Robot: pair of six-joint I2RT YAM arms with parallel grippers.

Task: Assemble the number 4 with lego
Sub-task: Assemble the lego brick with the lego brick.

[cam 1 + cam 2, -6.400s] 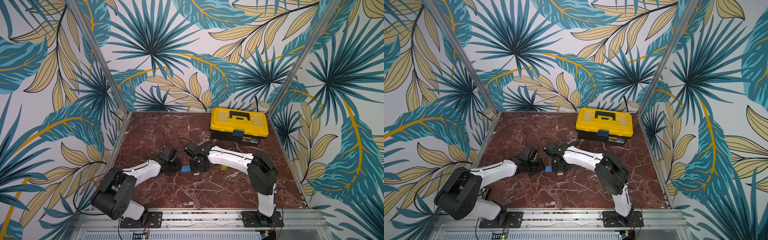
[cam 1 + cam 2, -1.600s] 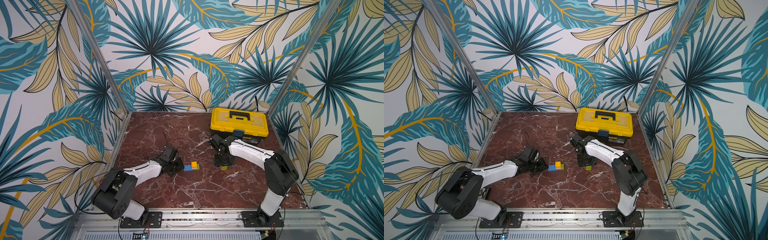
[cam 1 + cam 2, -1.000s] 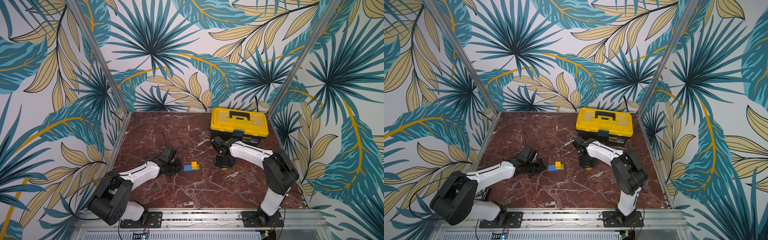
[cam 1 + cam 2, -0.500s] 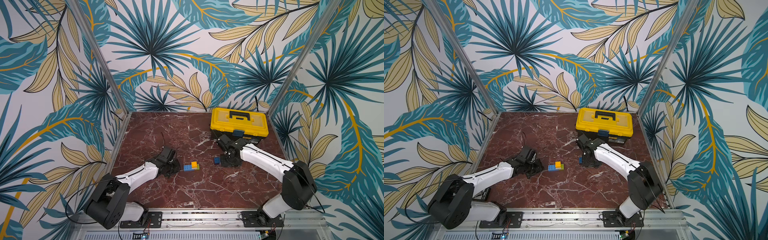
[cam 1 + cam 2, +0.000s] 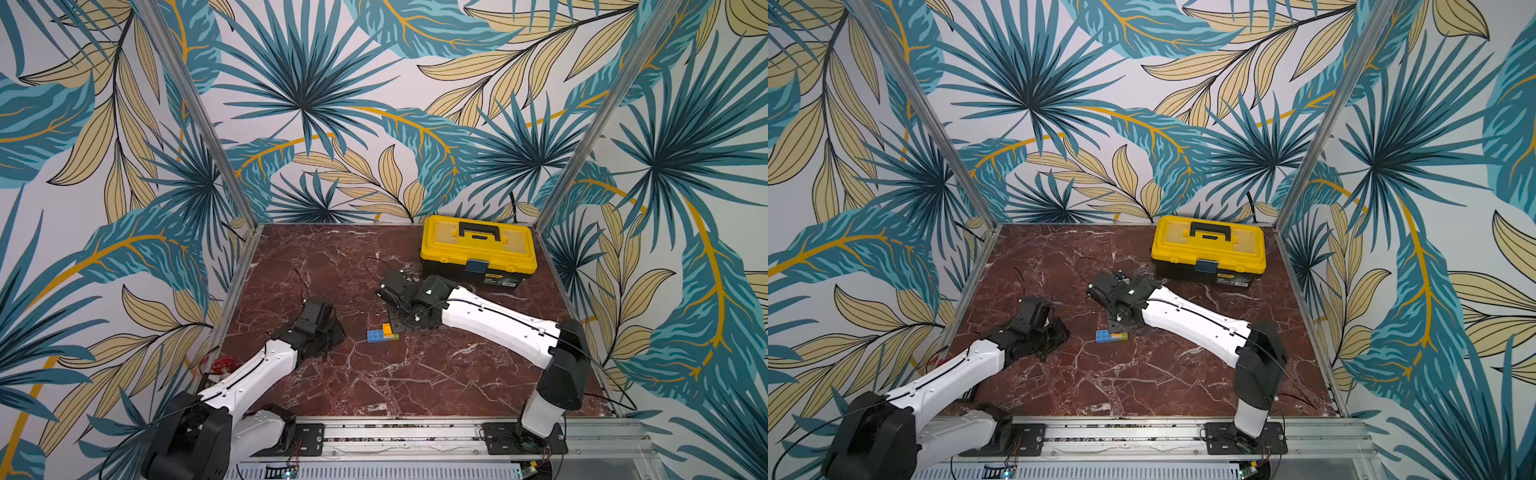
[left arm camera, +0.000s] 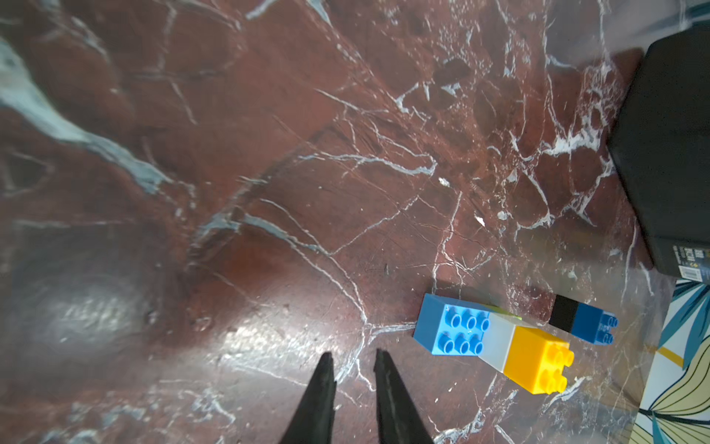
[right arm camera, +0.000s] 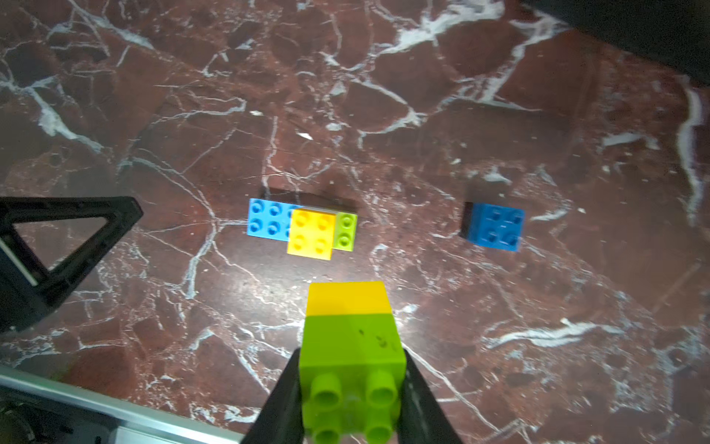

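Observation:
A joined lego piece (image 5: 382, 333) (image 5: 1112, 336) lies mid-table: a long light-blue brick, a white one, an orange-yellow one and a lime green one (image 7: 303, 230) (image 6: 491, 338). Apart from it lies a darker blue brick stuck to a black one (image 7: 495, 226) (image 6: 584, 321), hidden under the right arm in both top views. My right gripper (image 7: 351, 384) (image 5: 397, 326) hovers just behind the joined piece, shut on a lime green brick (image 7: 351, 353) with an orange-yellow brick (image 7: 345, 298) joined to it. My left gripper (image 6: 352, 353) (image 5: 338, 332) rests left of the piece, its tips a narrow gap apart with nothing between.
A big yellow toolbox (image 5: 478, 245) (image 5: 1210, 249) stands shut at the back right, close behind the right wrist. Metal rails edge the marble table (image 5: 374, 382) at the sides and front. A small red knob (image 5: 224, 365) sits by the left edge.
My right arm has swung left from beside the toolbox to the joined piece, carrying the green and yellow bricks and now covering the blue and black pair. The left gripper has moved a little left and up.

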